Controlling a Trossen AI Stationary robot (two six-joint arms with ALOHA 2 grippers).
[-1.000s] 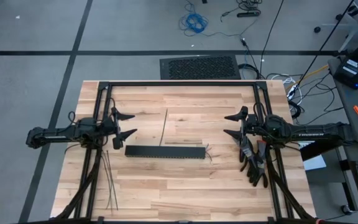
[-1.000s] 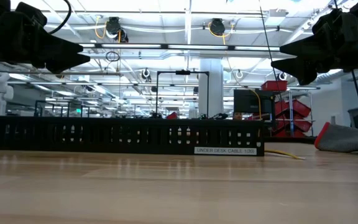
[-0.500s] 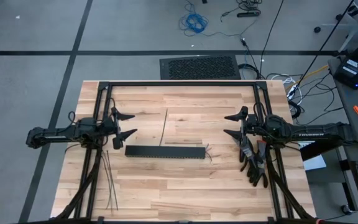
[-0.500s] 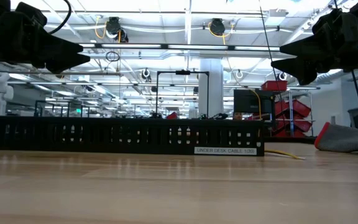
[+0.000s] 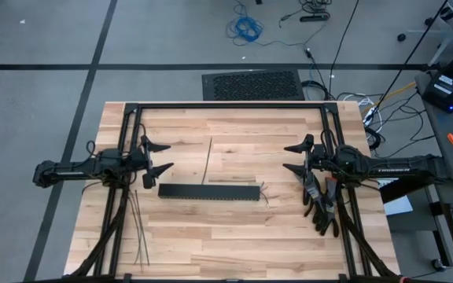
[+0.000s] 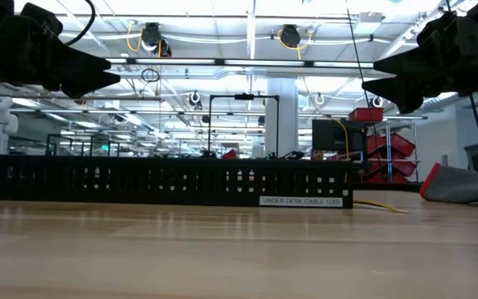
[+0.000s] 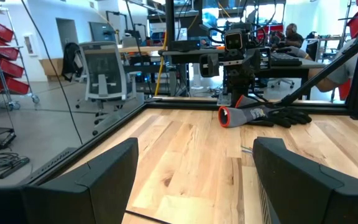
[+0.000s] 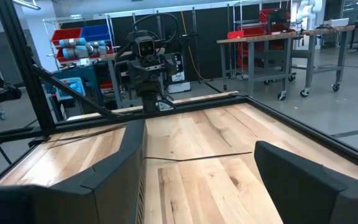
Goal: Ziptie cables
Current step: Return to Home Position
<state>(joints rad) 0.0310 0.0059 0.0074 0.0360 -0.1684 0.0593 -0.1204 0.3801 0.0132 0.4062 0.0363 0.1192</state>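
- Left arm (image 5: 77, 169) hangs over the left side of the desk (image 5: 211, 236), jaws spread wide, gripping nothing.
- Right arm (image 5: 384, 167) mirrors it on the right, with its jaws open and empty as well.
- Between them the black duct (image 5: 208, 191) lies flat mid-desk and looks closed on top.
- Cables (image 5: 263, 194): only thin ends show, poking out at the duct's right end (the rest is hidden).
- Zipties (image 5: 138, 232) — a loose bunch lies on the left side, partly under the left arm.
- One more strip (image 5: 209, 161) lies straight, mid-desk, just beside the duct.
- Dark gloves (image 5: 321, 208) sit under the right arm.
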